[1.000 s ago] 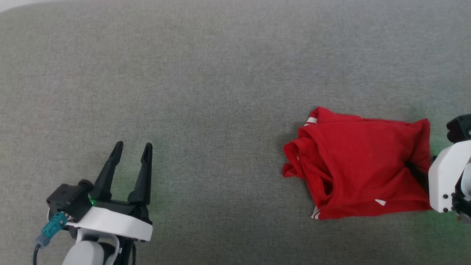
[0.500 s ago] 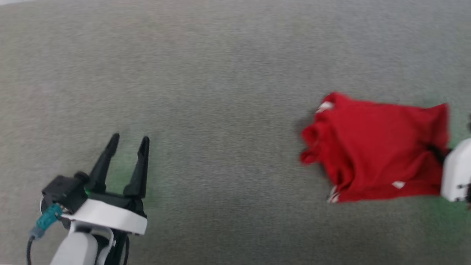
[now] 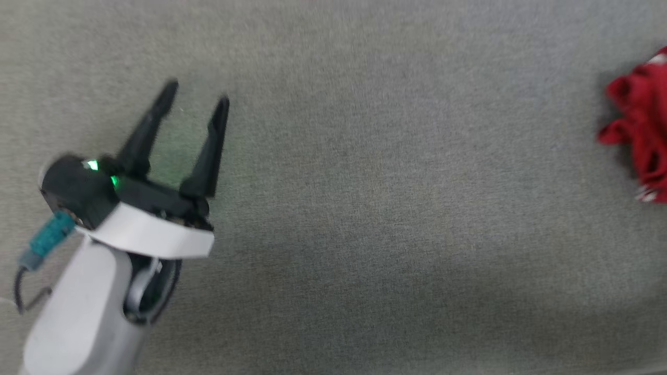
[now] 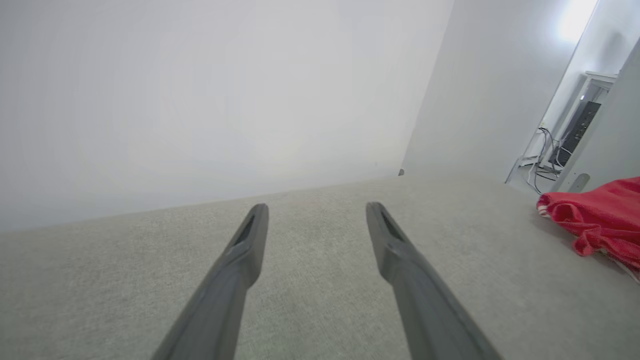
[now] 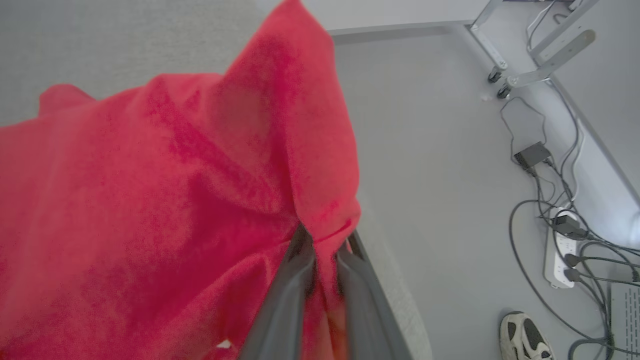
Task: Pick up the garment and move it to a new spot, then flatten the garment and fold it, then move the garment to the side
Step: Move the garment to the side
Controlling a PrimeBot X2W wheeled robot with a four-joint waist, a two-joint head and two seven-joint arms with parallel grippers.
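Right gripper (image 5: 325,243): clamps fold of garment (image 5: 150,200), fingers nearly together. Left gripper (image 3: 196,94): hangs spread wide, empty, over grey surface (image 3: 391,208).

Grey fabric surface (image 3: 365,208): a wide open lane runs from the left gripper (image 3: 196,94) across to the garment (image 3: 638,125) at the right edge of the head view.

Left gripper's fingers are spread, and the gap between them is open. Ahead of them is plain surface up to a white wall (image 4: 200,100), which closes that side.

Obstacle on the surface: the garment, bunched, well apart from the left gripper.

The right gripper (image 5: 325,240) is pinched onto a fold of it near the surface's edge.

Past that edge, at floor level: cables (image 5: 545,210), a power strip (image 5: 560,252), a person's shoe (image 5: 522,335) and castered frame legs (image 5: 500,80).
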